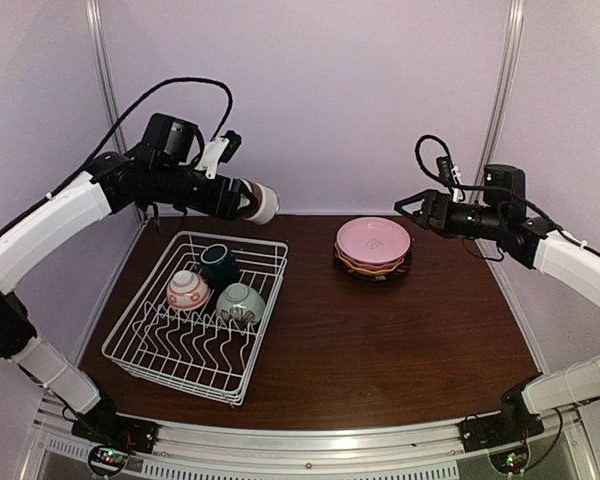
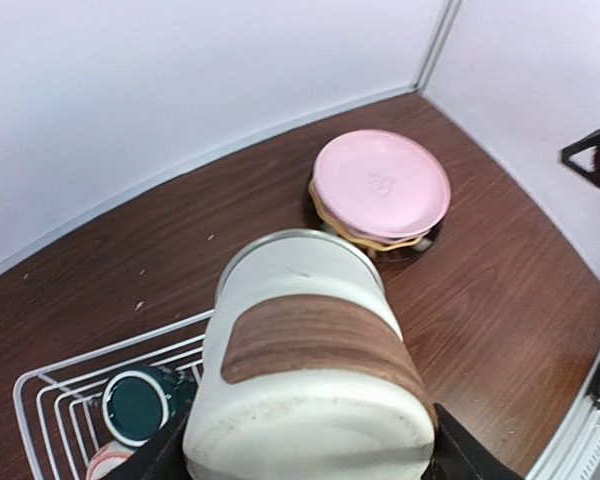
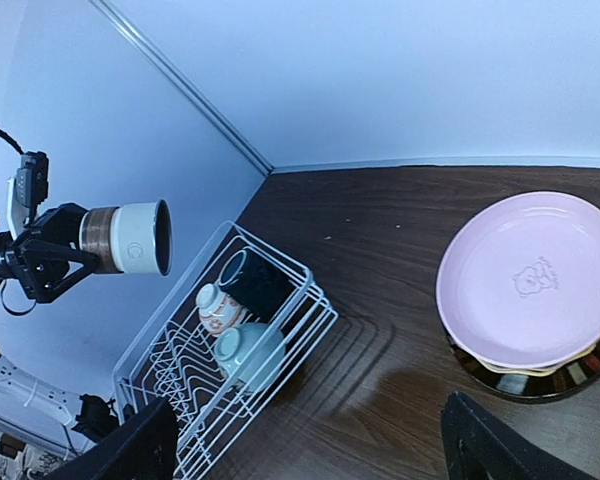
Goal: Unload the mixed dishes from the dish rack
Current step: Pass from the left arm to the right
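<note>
My left gripper (image 1: 248,200) is shut on a beige-brown cup (image 1: 262,203) and holds it on its side in the air above the far edge of the white wire dish rack (image 1: 140,335). The cup fills the left wrist view (image 2: 305,365) and shows in the right wrist view (image 3: 130,238). In the rack lie a dark green cup (image 1: 220,265), a white-red patterned cup (image 1: 188,290) and a pale green cup (image 1: 240,303). A stack of plates with a light pink plate (image 1: 373,240) on top sits on the table at right. My right gripper (image 1: 404,208) is open and empty above the stack's right side.
The dark wood table (image 1: 380,340) is walled by pale panels at back and sides. The rack's near half holds only wavy wire slots (image 1: 185,345). The rack sits at an angle on the left of the table.
</note>
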Controlling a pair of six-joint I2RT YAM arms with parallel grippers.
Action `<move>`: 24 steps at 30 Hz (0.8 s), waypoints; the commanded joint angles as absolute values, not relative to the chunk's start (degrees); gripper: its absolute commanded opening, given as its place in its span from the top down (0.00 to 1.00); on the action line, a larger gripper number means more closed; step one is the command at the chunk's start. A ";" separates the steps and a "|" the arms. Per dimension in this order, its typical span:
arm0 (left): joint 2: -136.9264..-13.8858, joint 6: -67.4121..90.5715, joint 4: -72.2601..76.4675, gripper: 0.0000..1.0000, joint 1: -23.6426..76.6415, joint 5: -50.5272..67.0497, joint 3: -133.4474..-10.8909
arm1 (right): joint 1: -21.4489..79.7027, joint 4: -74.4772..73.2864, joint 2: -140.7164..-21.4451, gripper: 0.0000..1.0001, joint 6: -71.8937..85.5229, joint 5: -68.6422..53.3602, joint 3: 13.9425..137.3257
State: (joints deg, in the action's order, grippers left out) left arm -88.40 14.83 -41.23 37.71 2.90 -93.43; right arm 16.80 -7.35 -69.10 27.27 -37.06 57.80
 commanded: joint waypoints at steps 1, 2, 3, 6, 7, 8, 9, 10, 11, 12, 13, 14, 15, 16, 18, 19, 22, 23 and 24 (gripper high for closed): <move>-81.76 15.04 -26.81 0.56 37.79 16.84 -86.51 | 22.35 -0.22 -70.63 0.10 31.92 -41.92 61.31; -80.29 15.97 -23.58 0.56 37.79 18.54 -85.14 | 24.59 -0.19 -71.00 0.11 31.93 -41.80 62.39; -79.11 16.49 -21.55 0.56 37.84 19.97 -83.87 | 26.20 -0.19 -71.39 0.12 32.02 -41.68 63.16; -76.67 16.88 -18.26 0.56 38.40 23.27 -82.18 | 30.22 5.18 -72.05 0.16 34.12 -41.41 64.18; -75.97 16.88 -17.50 0.56 38.75 23.99 -81.79 | 31.44 6.12 -72.45 0.17 34.71 -41.52 64.68; -75.59 16.86 -16.57 0.56 39.09 24.62 -81.37 | 32.53 6.87 -72.94 0.18 35.13 -41.61 65.41; -75.23 16.87 -15.76 0.56 39.45 25.50 -80.96 | 33.51 7.54 -73.41 0.19 35.49 -41.84 66.11; -75.01 16.87 -14.99 0.56 39.92 26.06 -80.60 | 34.61 8.35 -74.07 0.20 35.85 -42.14 66.78; -74.84 16.89 -14.42 0.56 40.29 26.59 -80.24 | 35.56 9.21 -74.54 0.20 36.29 -42.46 67.50; -74.76 16.83 -14.00 0.56 40.68 26.87 -79.99 | 36.57 9.85 -75.06 0.21 36.59 -42.87 68.17; -74.70 16.63 -13.65 0.56 41.14 27.32 -79.90 | 37.52 10.25 -75.62 0.22 36.72 -43.15 68.99; -74.66 16.42 -13.43 0.57 41.52 27.78 -79.77 | 38.35 10.37 -76.16 0.23 36.62 -43.42 69.81; -74.55 16.29 -12.92 0.57 41.98 28.19 -79.55 | 39.20 10.16 -76.70 0.24 36.47 -43.49 70.66; -74.39 16.21 -12.32 0.57 42.45 28.55 -79.28 | 39.79 9.82 -77.24 0.25 36.25 -43.55 71.45; -73.99 16.22 -10.59 0.57 43.26 29.06 -78.46 | 41.00 10.05 -78.03 0.29 36.12 -44.04 72.55; -73.80 16.30 -9.81 0.57 43.58 29.11 -78.03 | 41.50 10.32 -78.41 0.31 36.14 -44.30 72.98; -73.65 16.96 -7.93 0.57 43.97 29.84 -77.34 | 42.85 11.53 -78.90 0.39 36.20 -45.34 73.64; -73.65 17.25 -7.32 0.57 44.09 30.19 -77.13 | 43.19 11.89 -78.99 0.42 36.28 -45.50 73.72; -73.73 17.42 -6.91 0.57 44.19 30.50 -77.02 | 43.50 12.16 -79.13 0.46 36.30 -45.63 73.78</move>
State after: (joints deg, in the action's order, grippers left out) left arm -74.96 16.49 -14.06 43.72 28.01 -77.73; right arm 42.22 9.50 -78.74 36.23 -43.77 72.12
